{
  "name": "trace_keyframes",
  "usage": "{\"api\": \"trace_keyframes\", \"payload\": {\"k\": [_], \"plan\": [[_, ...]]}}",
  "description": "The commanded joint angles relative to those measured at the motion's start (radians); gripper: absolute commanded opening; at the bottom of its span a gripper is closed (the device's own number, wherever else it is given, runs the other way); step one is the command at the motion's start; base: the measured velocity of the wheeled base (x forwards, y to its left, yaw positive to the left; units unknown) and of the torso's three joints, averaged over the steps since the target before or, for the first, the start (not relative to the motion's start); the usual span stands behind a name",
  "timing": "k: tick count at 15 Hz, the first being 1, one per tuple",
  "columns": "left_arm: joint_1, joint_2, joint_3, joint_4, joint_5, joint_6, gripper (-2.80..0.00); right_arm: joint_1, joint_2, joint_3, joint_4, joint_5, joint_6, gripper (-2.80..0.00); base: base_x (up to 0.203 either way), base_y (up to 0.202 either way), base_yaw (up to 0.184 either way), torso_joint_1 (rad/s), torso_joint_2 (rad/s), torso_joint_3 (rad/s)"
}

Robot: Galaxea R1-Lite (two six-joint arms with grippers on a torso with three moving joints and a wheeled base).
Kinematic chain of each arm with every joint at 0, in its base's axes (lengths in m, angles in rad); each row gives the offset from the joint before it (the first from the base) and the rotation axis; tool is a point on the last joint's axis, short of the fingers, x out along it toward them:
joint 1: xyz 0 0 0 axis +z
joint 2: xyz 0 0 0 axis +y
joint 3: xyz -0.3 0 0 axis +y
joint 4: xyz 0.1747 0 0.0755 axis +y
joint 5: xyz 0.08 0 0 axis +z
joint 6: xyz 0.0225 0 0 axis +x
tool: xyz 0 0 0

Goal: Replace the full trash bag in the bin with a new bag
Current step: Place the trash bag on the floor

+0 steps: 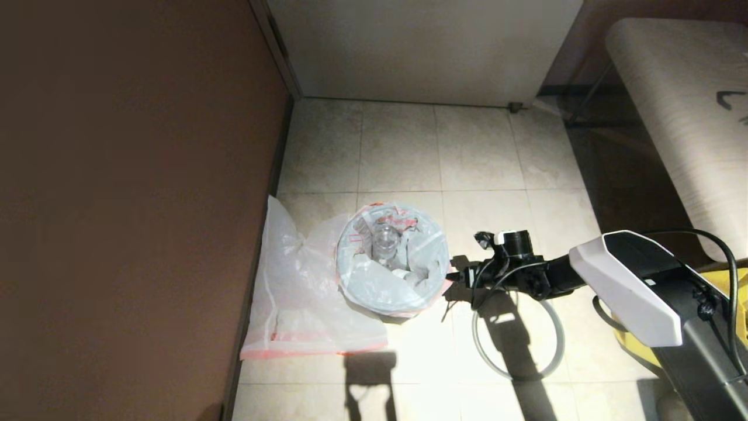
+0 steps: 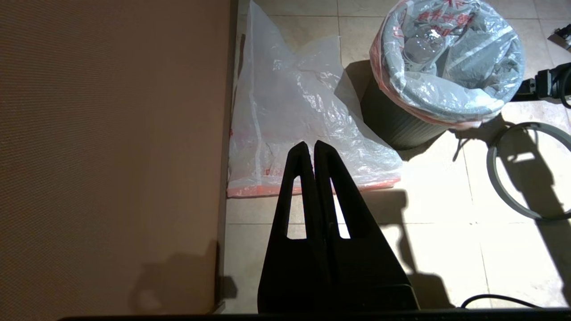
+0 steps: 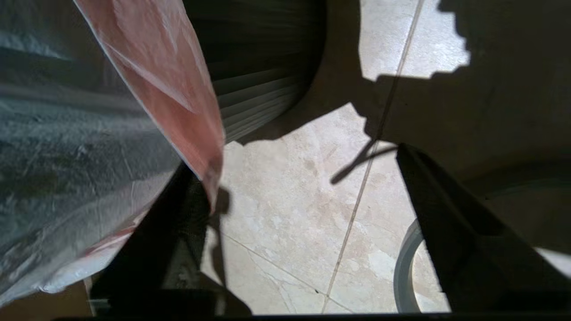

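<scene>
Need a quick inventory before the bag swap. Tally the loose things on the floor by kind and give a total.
Plastic bags: 2, the full trash bag lining the bin and the flat new bag lying beside it.
Bins: 1, the bin.
Hoops: 1, the grey hoop lying flat on the tiles.
Total: 4

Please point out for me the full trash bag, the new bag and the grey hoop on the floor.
full trash bag [image 1: 383, 286]: head view, on the film folded over the bin's near rim.
new bag [image 1: 292, 292]: head view, on its flat middle.
grey hoop [image 1: 558, 345]: head view, on its right arc.
</scene>
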Motion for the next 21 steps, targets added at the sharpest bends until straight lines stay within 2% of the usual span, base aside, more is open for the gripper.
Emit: {"api": "trace_keyframes", "payload": {"k": [1,6,9,11,13,17,19,21], "plan": [[0.001,0.000,0.000,0.000,0.001,-0.001,-2.80,0.001,0.007,0.000,-0.002,0.002,0.002,-2.80,0.000,0.000,0.000,0.000,0.00,0.000],[0.001,0.000,0.000,0.000,0.001,-0.001,-2.80,0.000,0.006,-0.002,0.001,0.019,0.005,-2.80,0.000,0.000,0.000,0.000,0.00,0.000],[0.001,0.000,0.000,0.000,0.001,-0.001,-2.80,-0.010,-0.013,0.001,0.005,0.114,0.014,-2.80,0.000,0.000,0.000,0.000,0.00,0.000],[0.001,0.000,0.000,0.000,0.001,-0.001,-2.80,-0.018,-0.019,0.000,0.003,0.158,0.087,-2.80,0.000,0.000,0.000,0.000,0.00,0.000],[0.001,0.000,0.000,0.000,0.001,-0.001,-2.80,-0.038,-0.031,0.003,0.006,0.266,0.135,-2.80,0.000,0.000,0.000,0.000,0.00,0.000],[0.001,0.000,0.000,0.000,0.001,-0.001,-2.80,-0.116,-0.062,0.003,0.003,0.550,0.350,-2.80,0.000,0.000,0.000,0.000,0.00,0.000],[0.001,0.000,0.000,0.000,0.001,-0.001,-2.80,-0.158,-0.072,-0.001,0.000,0.700,0.429,-2.80,0.000,0.000,0.000,0.000,0.00,0.000],[0.001,0.000,0.000,0.000,0.001,-0.001,-2.80,-0.165,-0.074,0.000,0.002,0.778,0.446,-2.80,0.000,0.000,0.000,0.000,0.00,0.000]]}}
